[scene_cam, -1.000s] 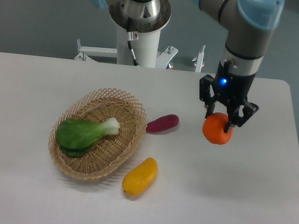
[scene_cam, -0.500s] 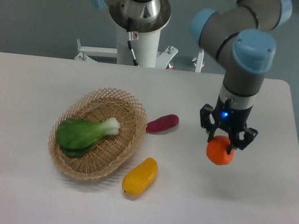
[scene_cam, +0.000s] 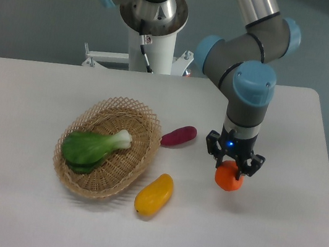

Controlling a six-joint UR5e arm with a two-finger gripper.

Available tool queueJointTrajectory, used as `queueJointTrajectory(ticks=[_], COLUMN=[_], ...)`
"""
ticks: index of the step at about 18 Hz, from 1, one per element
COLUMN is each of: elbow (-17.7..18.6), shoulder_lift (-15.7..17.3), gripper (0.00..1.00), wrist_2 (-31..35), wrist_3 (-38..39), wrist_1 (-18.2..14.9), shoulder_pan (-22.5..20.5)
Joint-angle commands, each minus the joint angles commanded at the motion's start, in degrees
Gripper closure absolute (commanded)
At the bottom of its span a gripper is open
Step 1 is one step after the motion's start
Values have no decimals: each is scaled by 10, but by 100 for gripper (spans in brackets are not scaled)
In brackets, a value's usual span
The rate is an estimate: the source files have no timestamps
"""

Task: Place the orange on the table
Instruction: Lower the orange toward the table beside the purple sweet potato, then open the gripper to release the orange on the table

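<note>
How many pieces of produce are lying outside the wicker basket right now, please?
3: the orange, held in the gripper right of centre; a purple vegetable beside the basket's right rim; a yellow fruit in front of it. None appears hidden.

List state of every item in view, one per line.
gripper: shut on the orange, low over the table
orange: held in the gripper; not touching the table
table: white, carries the basket, purple vegetable and yellow fruit
basket: upright, holds the bok choy
bok choy: lying in the basket
purple vegetable: lying on table, right of basket
yellow fruit: lying on table, just off the basket rim
</note>
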State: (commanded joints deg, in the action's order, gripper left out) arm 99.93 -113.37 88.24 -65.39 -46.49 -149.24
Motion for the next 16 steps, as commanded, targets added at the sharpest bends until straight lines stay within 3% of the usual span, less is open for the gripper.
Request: queueJointTrajectory(ticks=[14,16], elbow=[18,18], shoulder_lift=[-14,-14], gripper=[43,16], wrist_2=[5,5], wrist_3=[-14,-15], wrist_1=[-1,-1], shoulder_pan=[17,17])
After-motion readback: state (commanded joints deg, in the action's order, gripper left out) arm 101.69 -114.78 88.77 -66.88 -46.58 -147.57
